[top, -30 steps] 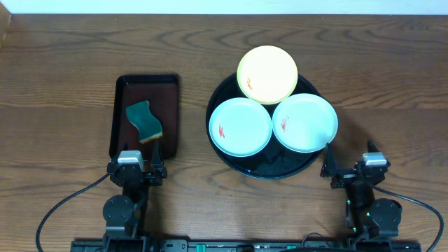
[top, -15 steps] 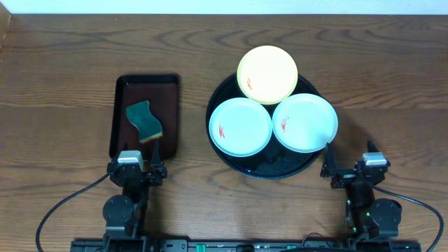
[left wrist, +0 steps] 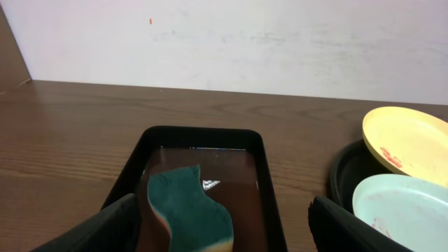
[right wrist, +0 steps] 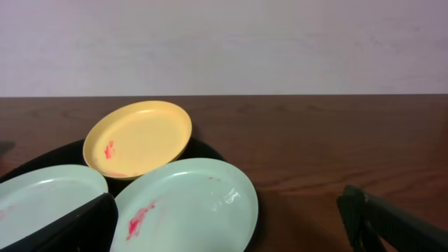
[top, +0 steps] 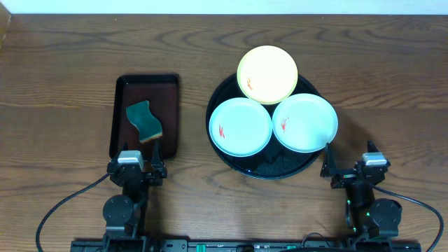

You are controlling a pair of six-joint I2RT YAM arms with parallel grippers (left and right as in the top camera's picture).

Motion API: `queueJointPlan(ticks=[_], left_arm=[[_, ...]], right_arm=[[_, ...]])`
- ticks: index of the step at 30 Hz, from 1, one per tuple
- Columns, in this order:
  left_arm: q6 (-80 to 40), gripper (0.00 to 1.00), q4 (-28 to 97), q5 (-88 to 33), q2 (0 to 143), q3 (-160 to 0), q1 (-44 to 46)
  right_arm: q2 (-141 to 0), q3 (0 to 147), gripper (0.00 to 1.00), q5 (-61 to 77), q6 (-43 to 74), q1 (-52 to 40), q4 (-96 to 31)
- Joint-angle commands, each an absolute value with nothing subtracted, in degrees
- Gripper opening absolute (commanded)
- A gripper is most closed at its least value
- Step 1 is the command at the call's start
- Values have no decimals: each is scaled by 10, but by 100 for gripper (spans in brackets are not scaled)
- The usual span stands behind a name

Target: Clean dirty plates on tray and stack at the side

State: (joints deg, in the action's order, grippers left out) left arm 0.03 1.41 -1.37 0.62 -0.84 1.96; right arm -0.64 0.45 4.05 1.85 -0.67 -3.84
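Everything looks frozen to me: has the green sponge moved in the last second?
No. The sponge lies at the same spot in the small brown tray as before.

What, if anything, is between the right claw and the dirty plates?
Nothing visible. The open right gripper sits by the rim of the tray, and the nearest white plate lies just beyond that rim, uncovered.

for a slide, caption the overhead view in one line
Pale yellow round plate and two pale blue plates, all red-smeared, on round black tray; green sponge in brown rectangular tray
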Motion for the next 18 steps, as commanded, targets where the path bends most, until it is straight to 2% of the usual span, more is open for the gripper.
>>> queueJointPlan(ticks=[1,14,18], left_arm=[[6,77,42,-4,3,-2,21],[-8,77,31,-15,3,-3,22],[-95,77,-34,-189,3,-3,22]], right_arm=[[-5,4,99,39,8,-11,-41],[-5,4,99,39,8,-11,-41],[-5,4,99,39,8,-11,-41]])
